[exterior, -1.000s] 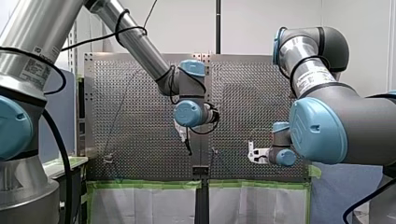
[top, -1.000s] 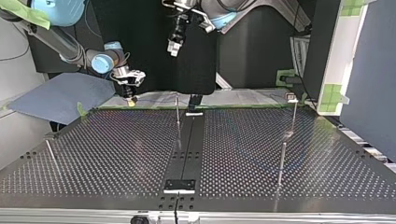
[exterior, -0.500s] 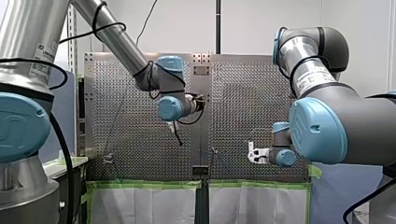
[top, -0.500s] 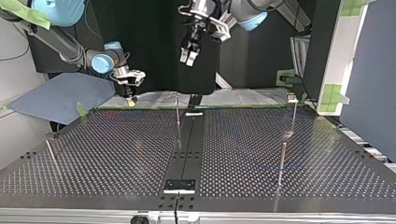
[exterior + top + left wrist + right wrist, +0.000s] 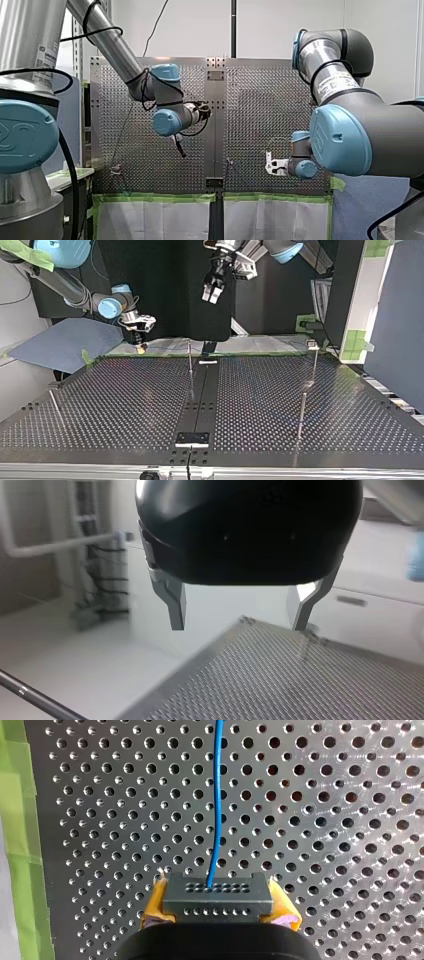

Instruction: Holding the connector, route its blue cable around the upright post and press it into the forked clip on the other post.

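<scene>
- Currently the right gripper pinches the grey connector between yellow pads; its blue cable runs straight ahead over the perforated table
- The left gripper hangs high above the table, jaws spread, empty
- Probably best: keep the cable taut and low while circling the upright post, then press squarely into what looks like the forked clip
- Arm stickers are too small to read; no other writing shows
</scene>
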Available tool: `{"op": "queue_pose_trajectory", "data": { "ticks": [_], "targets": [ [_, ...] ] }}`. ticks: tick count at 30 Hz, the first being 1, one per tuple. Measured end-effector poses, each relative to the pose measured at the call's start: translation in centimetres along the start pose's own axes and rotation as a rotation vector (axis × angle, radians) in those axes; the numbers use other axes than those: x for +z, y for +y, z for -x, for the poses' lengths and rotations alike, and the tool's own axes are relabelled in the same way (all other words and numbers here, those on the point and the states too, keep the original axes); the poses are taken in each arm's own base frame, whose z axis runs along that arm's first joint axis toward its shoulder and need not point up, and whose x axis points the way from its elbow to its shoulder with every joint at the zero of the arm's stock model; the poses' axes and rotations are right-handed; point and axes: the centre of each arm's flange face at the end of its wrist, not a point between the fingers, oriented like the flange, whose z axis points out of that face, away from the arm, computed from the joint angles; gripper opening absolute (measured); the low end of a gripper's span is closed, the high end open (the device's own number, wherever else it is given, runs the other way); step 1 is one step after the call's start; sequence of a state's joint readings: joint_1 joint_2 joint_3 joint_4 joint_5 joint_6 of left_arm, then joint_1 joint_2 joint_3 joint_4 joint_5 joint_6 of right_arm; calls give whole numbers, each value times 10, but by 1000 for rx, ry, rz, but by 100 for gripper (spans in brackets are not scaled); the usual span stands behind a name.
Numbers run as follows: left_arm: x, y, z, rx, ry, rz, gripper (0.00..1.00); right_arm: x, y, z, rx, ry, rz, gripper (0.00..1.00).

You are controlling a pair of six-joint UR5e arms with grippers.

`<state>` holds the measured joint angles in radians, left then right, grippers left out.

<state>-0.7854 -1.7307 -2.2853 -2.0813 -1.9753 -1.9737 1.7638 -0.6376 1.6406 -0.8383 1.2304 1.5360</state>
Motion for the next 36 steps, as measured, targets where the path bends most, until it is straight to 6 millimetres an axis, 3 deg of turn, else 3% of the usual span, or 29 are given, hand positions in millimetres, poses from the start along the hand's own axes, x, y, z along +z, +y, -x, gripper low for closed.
{"op": "queue_pose_trajectory", "data": {
  "ticks": [15,21,27,36],
  "targets": [
    [-66,58,-61,118,184,72,100,0,1,0,-4,-2,9,0],
    [-92,72,-66,145,236,93,100,-1,15,-9,-27,-2,63,0],
    [-117,84,-67,167,283,112,100,-2,24,-32,-41,14,93,0],
    [-124,87,-68,178,297,116,100,-3,32,-53,-41,33,112,0]
  ]
}}
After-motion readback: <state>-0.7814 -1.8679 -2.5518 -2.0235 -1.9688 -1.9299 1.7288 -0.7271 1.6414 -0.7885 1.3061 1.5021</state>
